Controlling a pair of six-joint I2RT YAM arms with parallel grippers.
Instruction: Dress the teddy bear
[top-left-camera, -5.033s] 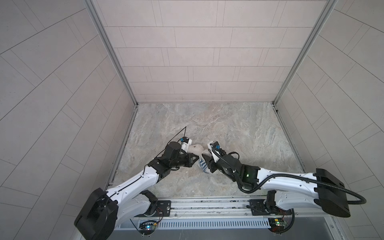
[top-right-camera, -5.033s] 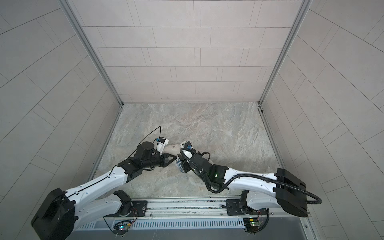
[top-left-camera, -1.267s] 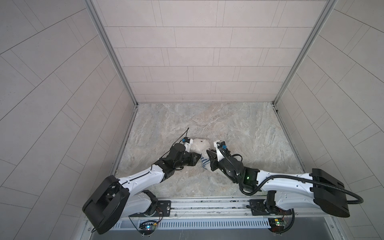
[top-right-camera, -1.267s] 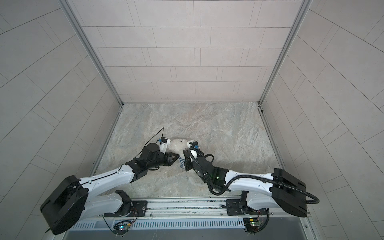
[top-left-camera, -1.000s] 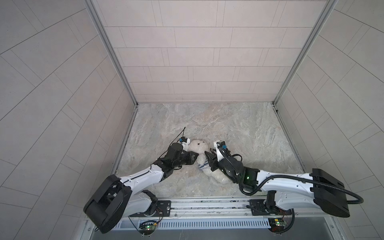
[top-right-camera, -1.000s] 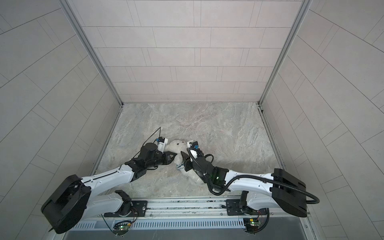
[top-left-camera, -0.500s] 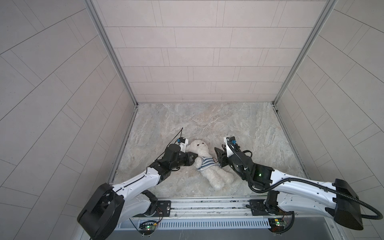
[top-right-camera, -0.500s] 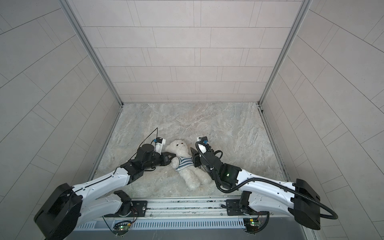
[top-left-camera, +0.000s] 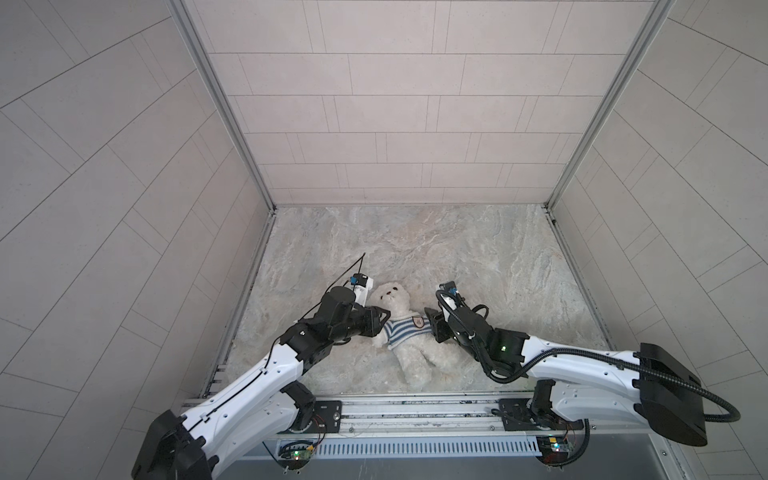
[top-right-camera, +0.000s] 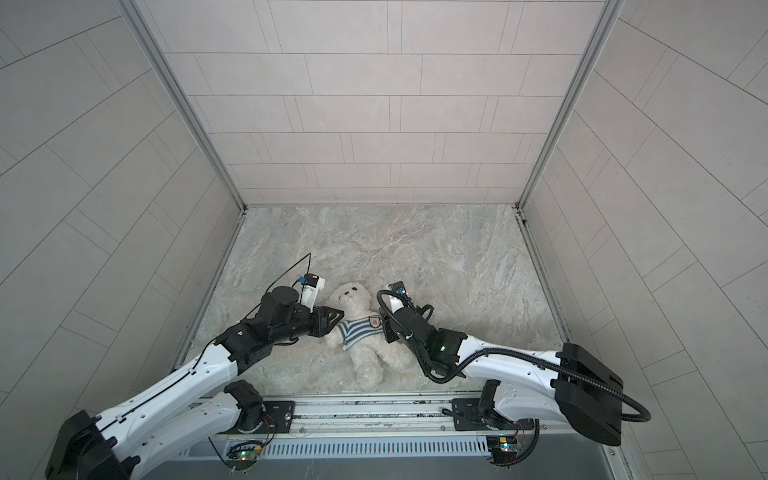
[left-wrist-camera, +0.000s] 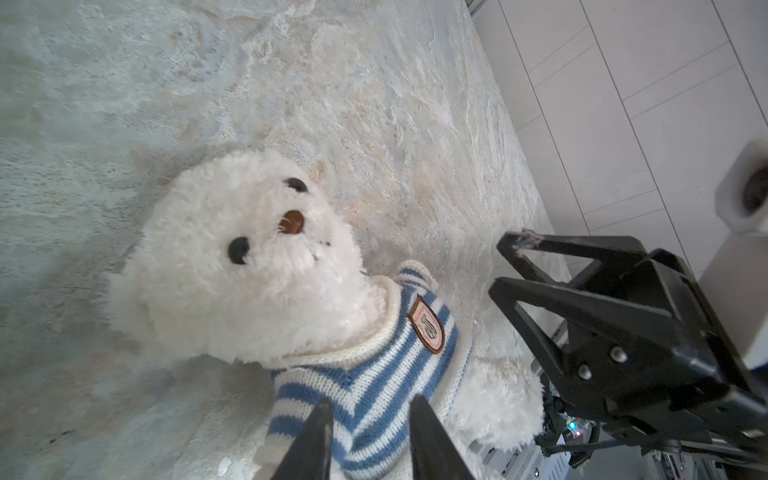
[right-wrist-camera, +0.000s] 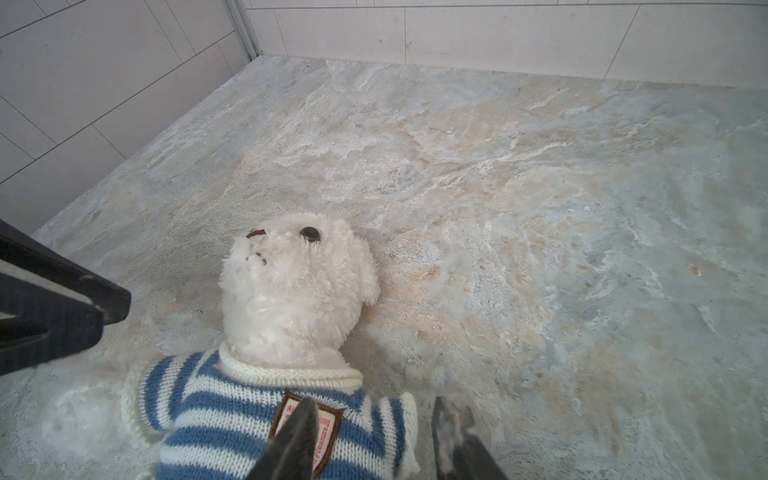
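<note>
The teddy bear (top-left-camera: 390, 296) (top-right-camera: 351, 298) lies on its back on the marble floor, head toward the far wall. It wears a blue-and-white striped shirt (top-left-camera: 405, 334) (top-right-camera: 357, 330) with a badge on the chest. My left gripper (top-left-camera: 385, 323) (left-wrist-camera: 370, 409) is open at the sleeve on the bear's own right-hand side in both top views, jaws apart just over the knit (left-wrist-camera: 374, 374). My right gripper (top-left-camera: 430, 328) (right-wrist-camera: 378, 407) is open at the other shoulder. One of its fingers is over the badge and the other over the floor, with the sleeve (right-wrist-camera: 399, 419) between them.
Tiled walls close the floor (top-left-camera: 478, 257) at the left, back and right. The arms' mounting rail (top-left-camera: 395, 409) runs along the front edge, just past the bear's feet. Bare floor stretches behind and to the right of the bear.
A second ago both grippers crowded over the bear. They have drawn apart to its sides, the left jaws have widened, and the bear now lies uncovered in its shirt.
</note>
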